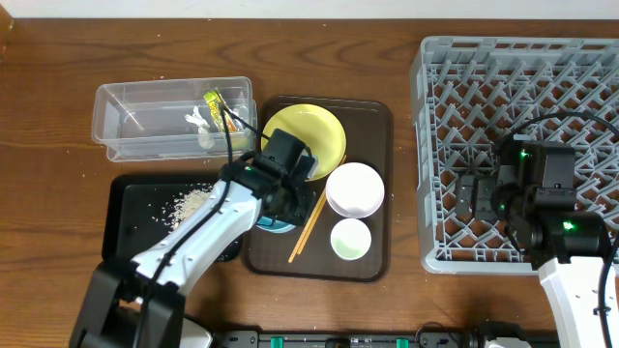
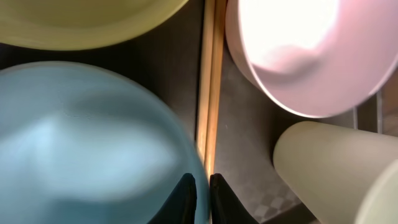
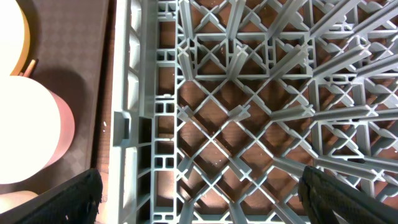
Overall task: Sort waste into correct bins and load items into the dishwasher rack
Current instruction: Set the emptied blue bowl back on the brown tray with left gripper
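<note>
Wide brown wooden surface (image 1: 58, 116), four things sitting straight on it. Over at the right edge, the big grey dishwasher rack (image 1: 418, 164) runs nearly from the far edge to the near one. Dead centre, the dark brown serving tray (image 1: 372, 126). Toward the far-left corner, the clear tub (image 1: 145, 147), right beside that serving tray. Just nearer than the tub, on the left, the black tray (image 1: 131, 217).
</note>
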Available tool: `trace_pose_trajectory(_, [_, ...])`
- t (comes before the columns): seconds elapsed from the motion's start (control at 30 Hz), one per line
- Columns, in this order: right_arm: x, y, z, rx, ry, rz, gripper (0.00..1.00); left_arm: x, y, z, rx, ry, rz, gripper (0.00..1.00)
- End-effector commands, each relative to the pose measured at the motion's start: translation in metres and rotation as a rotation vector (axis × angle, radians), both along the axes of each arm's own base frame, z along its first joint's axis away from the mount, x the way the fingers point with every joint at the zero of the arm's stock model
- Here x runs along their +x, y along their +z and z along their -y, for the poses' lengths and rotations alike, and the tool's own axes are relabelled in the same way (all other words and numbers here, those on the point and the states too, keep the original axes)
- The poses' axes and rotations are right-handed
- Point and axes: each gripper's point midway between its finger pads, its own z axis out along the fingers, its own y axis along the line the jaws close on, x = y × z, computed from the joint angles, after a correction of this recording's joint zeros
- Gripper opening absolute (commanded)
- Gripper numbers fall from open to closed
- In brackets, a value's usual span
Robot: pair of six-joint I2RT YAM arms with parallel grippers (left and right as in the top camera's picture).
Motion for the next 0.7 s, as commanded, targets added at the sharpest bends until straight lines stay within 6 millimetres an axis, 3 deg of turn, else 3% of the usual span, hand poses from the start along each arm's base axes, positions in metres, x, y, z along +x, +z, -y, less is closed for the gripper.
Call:
trace_pose_trajectory(0.0, [0.003,0.01,-0.003,0.002,0.006,0.027,0.99,0.0,-0.01,-0.004,0.045,0.018,-0.015,0.13])
trace_pose_trajectory(0.07, [0.003,0.01,-0.003,0.002,0.006,0.027,0.99,0.0,-0.011,-0.004,0.046,0.018,-0.016,0.13])
trace_pose_trajectory(0.17, [0.003,0.01,-0.003,0.002,0.006,0.027,0.99,0.002,-0.007,-0.003,0.039,0.017,-0.003,0.32])
trace_pose_trajectory(0.27, [0.003,0.009,-0.003,0.002,0.006,0.026,0.99,0.007,0.007,-0.001,0.023,0.018,0.026,0.41])
trace_pose_trajectory(0.53, [0.003,0.01,-0.003,0.002,0.006,0.026,0.99,0.002,0.057,0.02,-0.129,-0.025,0.092,0.45])
trace_pose_trajectory(0.67, [0.003,0.01,-0.003,0.002,0.006,0.026,0.99,-0.012,0.062,0.035,-0.164,-0.081,0.08,0.49])
